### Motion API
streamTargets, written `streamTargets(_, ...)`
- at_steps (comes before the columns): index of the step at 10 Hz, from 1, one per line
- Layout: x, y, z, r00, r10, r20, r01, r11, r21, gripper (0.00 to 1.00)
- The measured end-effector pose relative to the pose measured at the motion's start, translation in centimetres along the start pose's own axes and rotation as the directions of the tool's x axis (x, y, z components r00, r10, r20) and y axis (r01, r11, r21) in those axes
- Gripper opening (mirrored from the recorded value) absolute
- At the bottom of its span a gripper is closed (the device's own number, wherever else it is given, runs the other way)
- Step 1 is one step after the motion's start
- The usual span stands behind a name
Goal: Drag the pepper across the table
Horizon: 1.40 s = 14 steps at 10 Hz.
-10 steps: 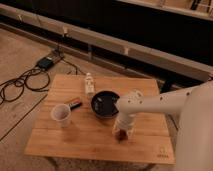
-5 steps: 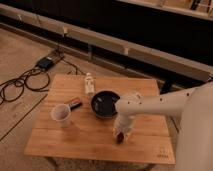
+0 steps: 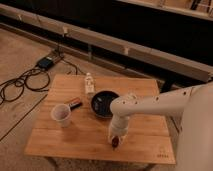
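The small reddish-brown pepper point(image 3: 116, 143) lies on the light wooden table point(image 3: 85, 136), near its front edge and right of the middle. My gripper point(image 3: 115, 138) points straight down at the pepper, at the end of the white arm that reaches in from the right. The gripper covers the pepper's upper part, so only its lower end shows. The dark bowl point(image 3: 103, 103) stands just behind and left of the gripper.
A white cup point(image 3: 61, 114) stands at the left of the table, with a small dark bar-shaped object point(image 3: 75, 103) beside it. A small clear bottle point(image 3: 89, 83) stands near the back edge. Cables and a power box point(image 3: 46, 62) lie on the floor at the left.
The gripper and pepper have shifted toward the front edge. Nothing else moved.
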Motion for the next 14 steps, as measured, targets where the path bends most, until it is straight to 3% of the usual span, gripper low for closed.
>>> streamTargets(3,2.4,2.3,0.4,0.995,-0.061,-0.084,0.059,0.998,-0.019,0.0)
streamTargets(7,4.7,5.5,1.4,0.968,-0.163,-0.189,0.157,0.986,-0.047,0.0)
streamTargets(10,5.0,8.3,2.0,0.948,-0.232,-0.218,0.221,0.973,-0.073,0.0)
streamTargets(14,4.9,11.5,2.3,0.924,-0.308,-0.226,0.29,0.951,-0.11,0.0)
